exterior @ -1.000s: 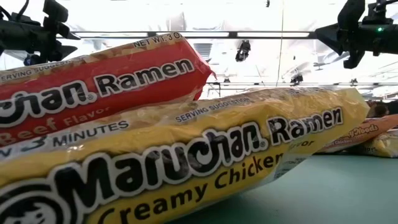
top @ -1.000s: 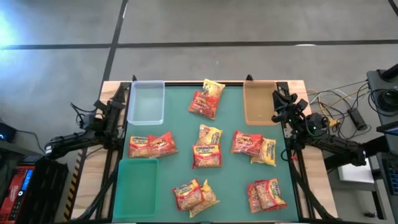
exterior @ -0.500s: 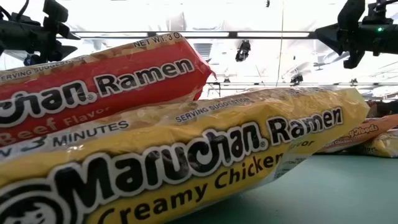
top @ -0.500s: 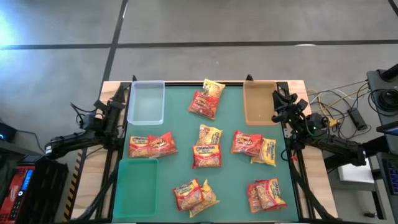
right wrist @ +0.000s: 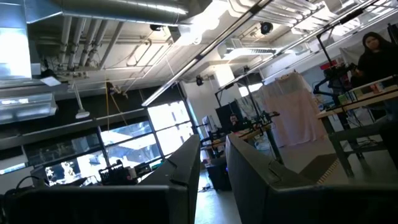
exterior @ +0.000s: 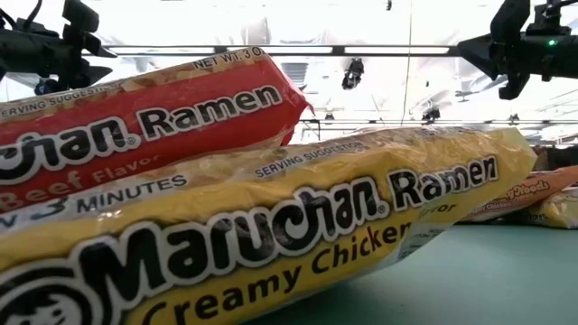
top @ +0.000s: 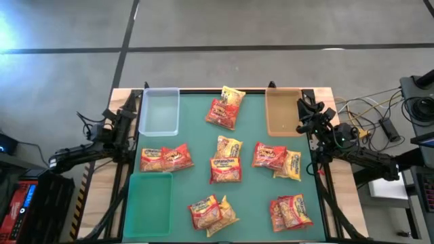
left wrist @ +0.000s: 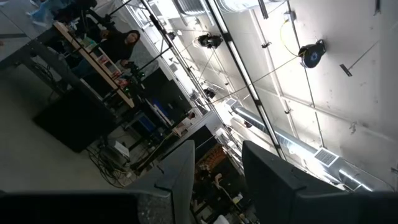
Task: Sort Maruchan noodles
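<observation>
Sorting had not started, judging by the layout. All three trays stood bare: the clear tray (top: pixel 159 112), the tan tray (top: pixel 281 112) and the green tray (top: pixel 148 195). Every packet of the Maruchan noodles (top: pixel 225 160) lay loose on the green mat of the desk (top: pixel 196 139).

Packet positions, taken from the clear tray, were as follows:
- one pair just beside it, toward the tan tray (top: pixel 224 107);
- one pair directly below it, near the green tray (top: pixel 165 158);
- one pair at the mat centre;
- one pair below the tan tray (top: pixel 277 159);
- two pairs well apart from it, along the near edge (top: pixel 212 211) and (top: pixel 290 211).

The count came to six clusters of two, about twelve packets (overlaps made an exact colour split uncertain). Red and yellow wrappers were mixed within most clusters.

The left hand (top: pixel 126 108) was parked at the desk edge beside the clear tray, fingers partly apart and holding nothing. The right hand (top: pixel 304 108) was parked beside the tan tray, fingers narrowly parted and likewise bare (both wrist views looked up at the ceiling).

The whole sort remained to be done.
</observation>
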